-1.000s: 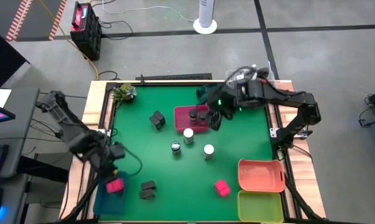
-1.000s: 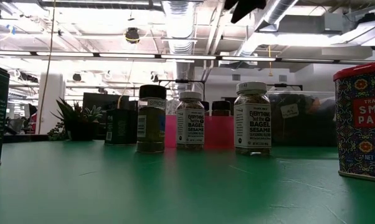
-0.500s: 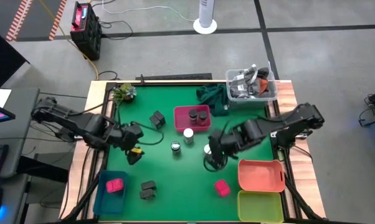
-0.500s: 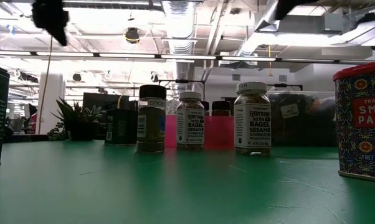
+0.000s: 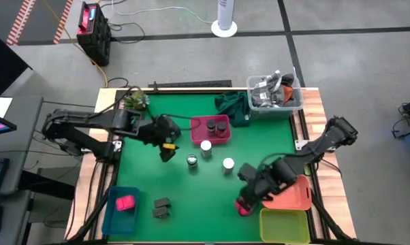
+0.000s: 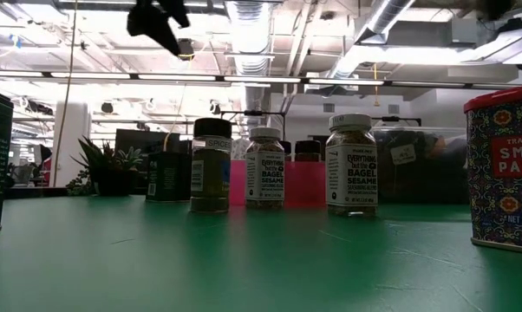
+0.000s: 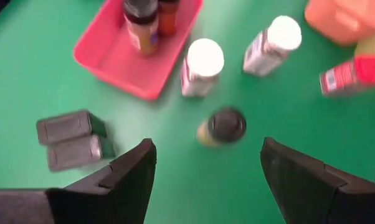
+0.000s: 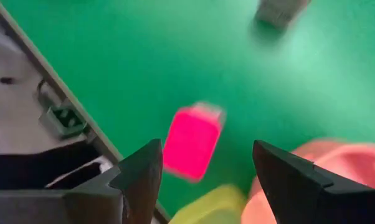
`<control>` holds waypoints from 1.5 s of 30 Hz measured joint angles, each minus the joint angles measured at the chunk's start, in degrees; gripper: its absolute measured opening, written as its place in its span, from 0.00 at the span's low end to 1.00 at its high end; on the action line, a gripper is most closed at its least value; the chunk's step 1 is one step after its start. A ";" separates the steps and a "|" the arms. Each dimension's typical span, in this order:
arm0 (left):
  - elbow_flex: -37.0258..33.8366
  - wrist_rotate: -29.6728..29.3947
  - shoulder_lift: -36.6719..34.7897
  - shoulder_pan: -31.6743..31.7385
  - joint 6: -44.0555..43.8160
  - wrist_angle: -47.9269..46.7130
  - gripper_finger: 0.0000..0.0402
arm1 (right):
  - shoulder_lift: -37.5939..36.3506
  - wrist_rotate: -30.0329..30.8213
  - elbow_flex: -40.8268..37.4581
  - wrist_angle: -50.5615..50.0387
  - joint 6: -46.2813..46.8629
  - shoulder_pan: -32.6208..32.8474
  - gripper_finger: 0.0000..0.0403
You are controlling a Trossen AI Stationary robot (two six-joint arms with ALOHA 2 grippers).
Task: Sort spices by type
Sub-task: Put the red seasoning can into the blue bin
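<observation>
My left gripper hangs open above the table, between the pink tray and the left edge. Its wrist view looks down on a dark-capped jar, two white-capped jars and dark grey boxes. Two dark brown jars stand in the pink tray. My right gripper is open above a pink packet that lies on the green table beside the orange tray. Another pink packet lies in the blue tray. Two more dark grey boxes lie near it.
A yellow-green tray sits at the near right corner. A clear tub and a dark green cloth lie at the far edge, a small plant at the far left corner. Open green surface shows near the middle of the near edge.
My left gripper has swung from over the blue tray toward the far edge and to the right, ending beside the pink tray. My right gripper has travelled from the pink tray toward the near edge, past the white-capped jars, to above the pink packet. No spice has moved.
</observation>
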 joint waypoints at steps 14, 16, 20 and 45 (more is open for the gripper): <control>1.68 -0.12 5.45 4.73 -8.91 3.16 0.69 | 8.86 -3.88 -0.12 -1.17 -3.38 4.29 0.68; 1.69 -0.12 4.78 4.23 -10.65 3.09 0.69 | 9.47 -4.75 0.00 -0.93 -2.89 4.44 0.68; 1.69 -1.58 3.30 3.09 -11.01 2.89 0.69 | 9.38 -3.37 0.21 -1.21 -1.06 4.68 0.68; 1.69 4.11 2.29 4.95 -4.64 -1.66 0.69 | 10.01 -9.58 0.23 1.84 -7.06 -2.81 0.89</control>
